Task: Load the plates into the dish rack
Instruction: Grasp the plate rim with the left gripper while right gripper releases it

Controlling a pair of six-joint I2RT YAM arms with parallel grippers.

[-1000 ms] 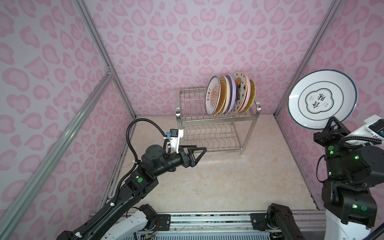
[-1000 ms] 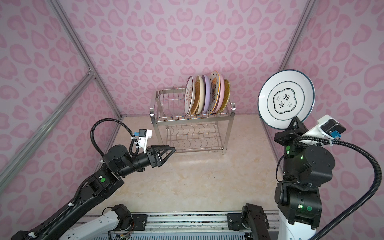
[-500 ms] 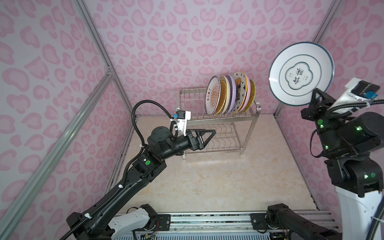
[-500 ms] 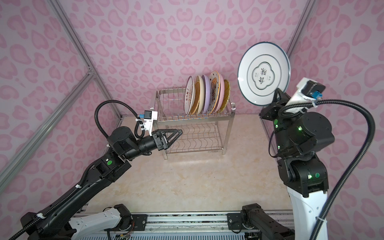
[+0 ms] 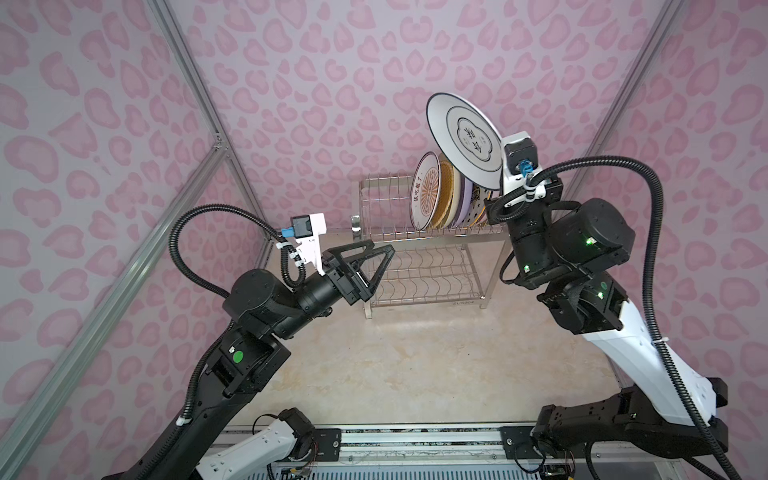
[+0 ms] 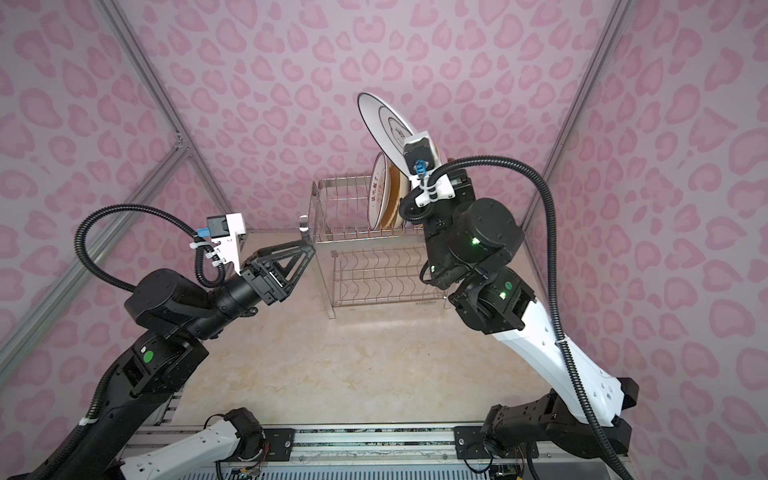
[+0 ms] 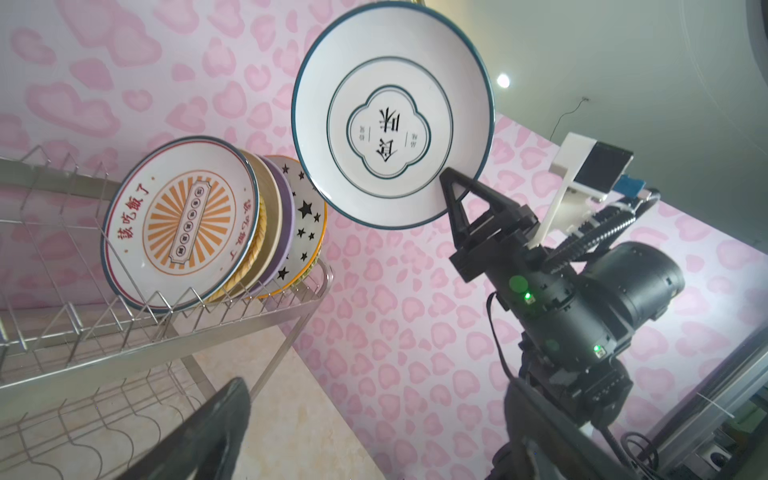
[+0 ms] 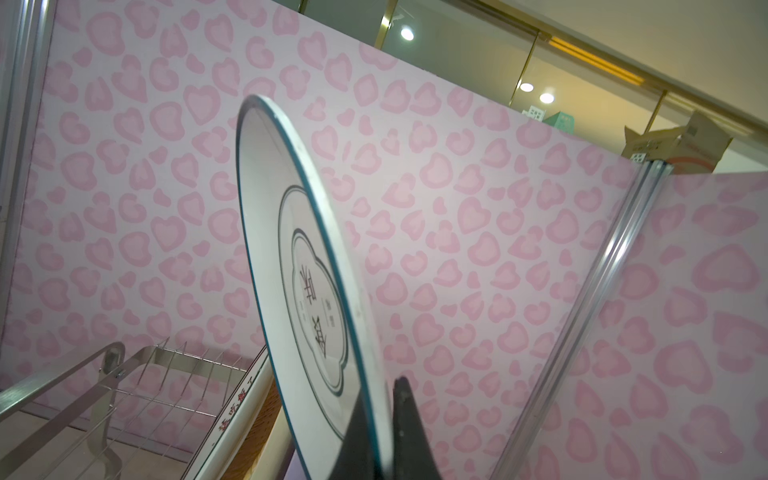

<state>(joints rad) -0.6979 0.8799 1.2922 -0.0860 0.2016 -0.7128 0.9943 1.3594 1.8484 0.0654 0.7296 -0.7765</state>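
A: What are we seeing near the dish rack (image 5: 432, 239)?
B: The racked plates (image 7: 183, 224) are crowding its top tier. Our right gripper (image 7: 453, 187) is clamping the printed plate (image 5: 461, 137) by its rim above them; our left gripper (image 5: 380, 270) is hanging wide open, empty, beside it.

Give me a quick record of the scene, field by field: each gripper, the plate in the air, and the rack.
dish rack: racked plates upright at the top tier's right end; lower tier bare
front racked plate: orange sunburst print
held plate: white, dark-rimmed, tilted above the racked plates, not yet slotted
right gripper: shut on the held plate's rim
left gripper: open, empty, near the rack's left end
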